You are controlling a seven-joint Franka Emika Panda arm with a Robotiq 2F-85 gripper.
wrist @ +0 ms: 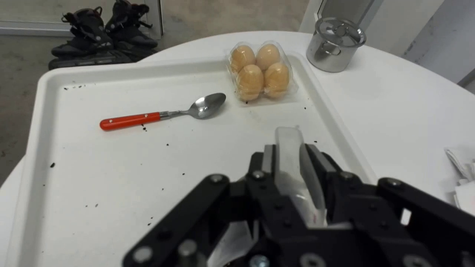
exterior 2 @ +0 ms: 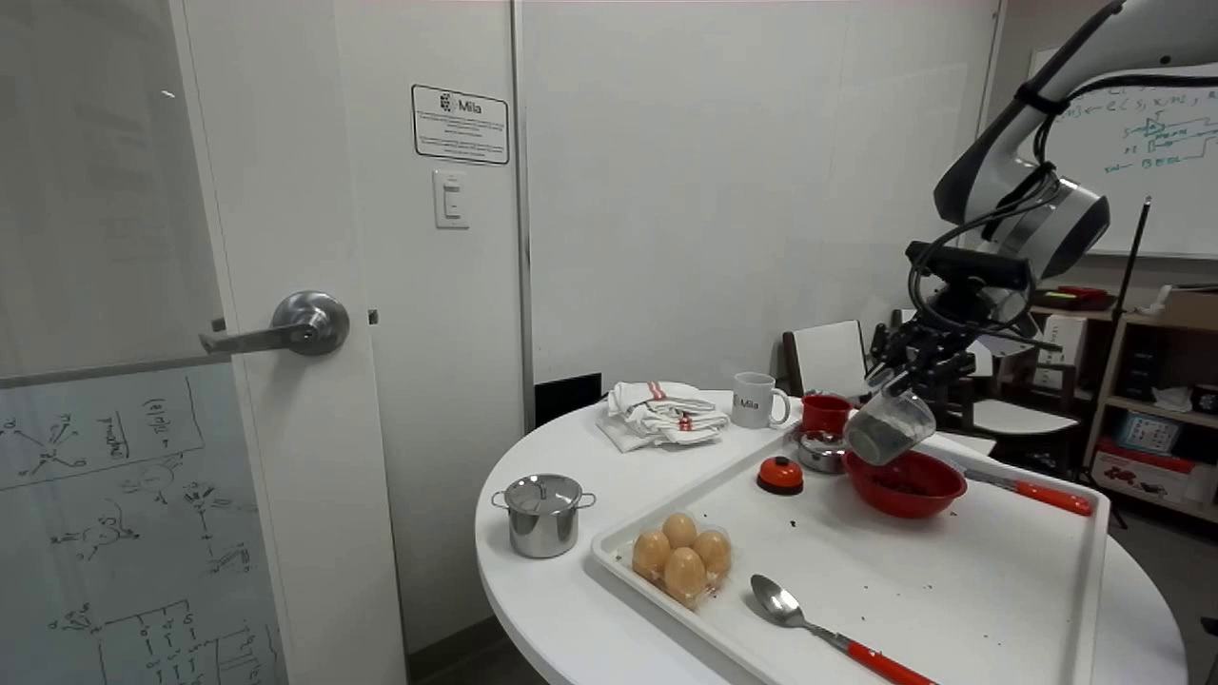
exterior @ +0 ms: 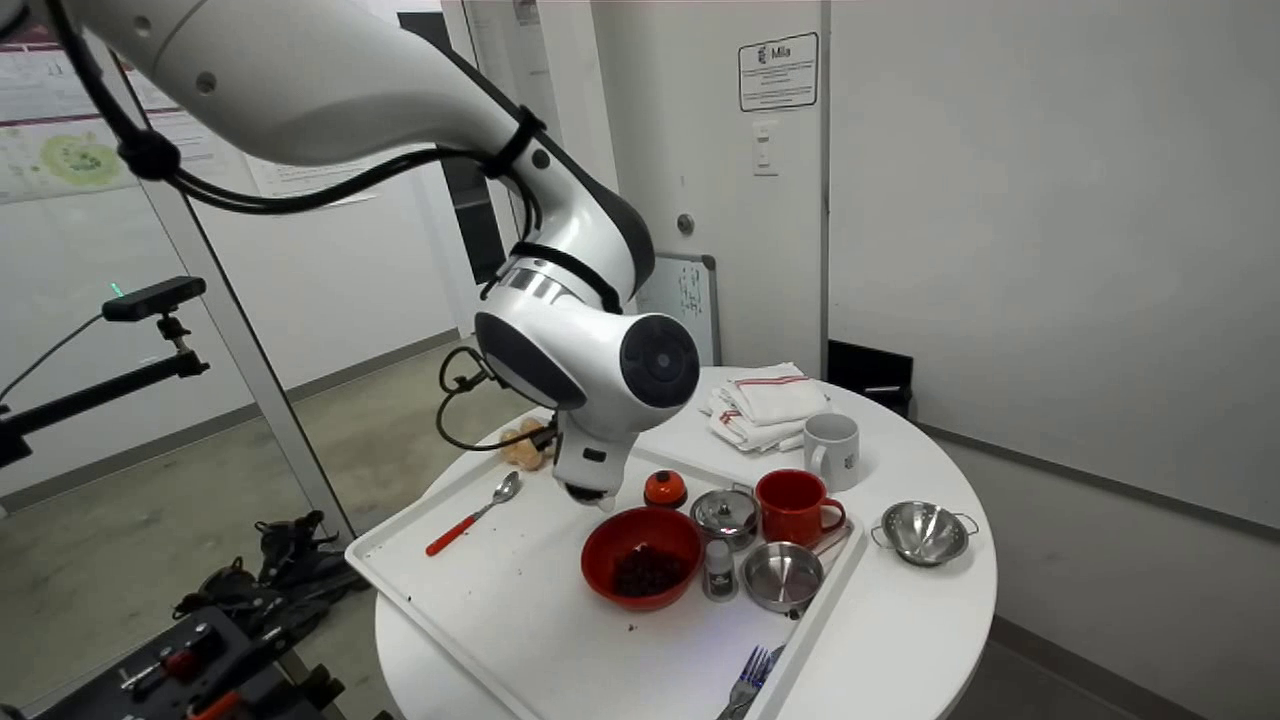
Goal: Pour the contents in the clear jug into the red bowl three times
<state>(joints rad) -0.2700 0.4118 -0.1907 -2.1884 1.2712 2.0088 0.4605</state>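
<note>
Fingers (wrist: 267, 160) clamped on hdl (wrist: 288, 144) of clear jug (exterior 2: 890, 428); jug tilted, nr red bowl (exterior 2: 909, 506), contact unclear. Bowl on wht tray (exterior 2: 999, 561), dk bits (exterior: 648, 572) inside. "Mila" legible on wall sign (exterior 2: 461, 125) & pale mug (exterior 2: 752, 401); sign's sm. print unreadable.

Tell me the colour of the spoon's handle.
The spoon's handle is orange-red, clearest in the wrist view.

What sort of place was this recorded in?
Probably a research lab or office room: there is a rectangular black-bordered wall sign reading "Mila", a big whiteboard with green handwriting, and a white-and-grey jointed robot arm over a round white table.
</note>
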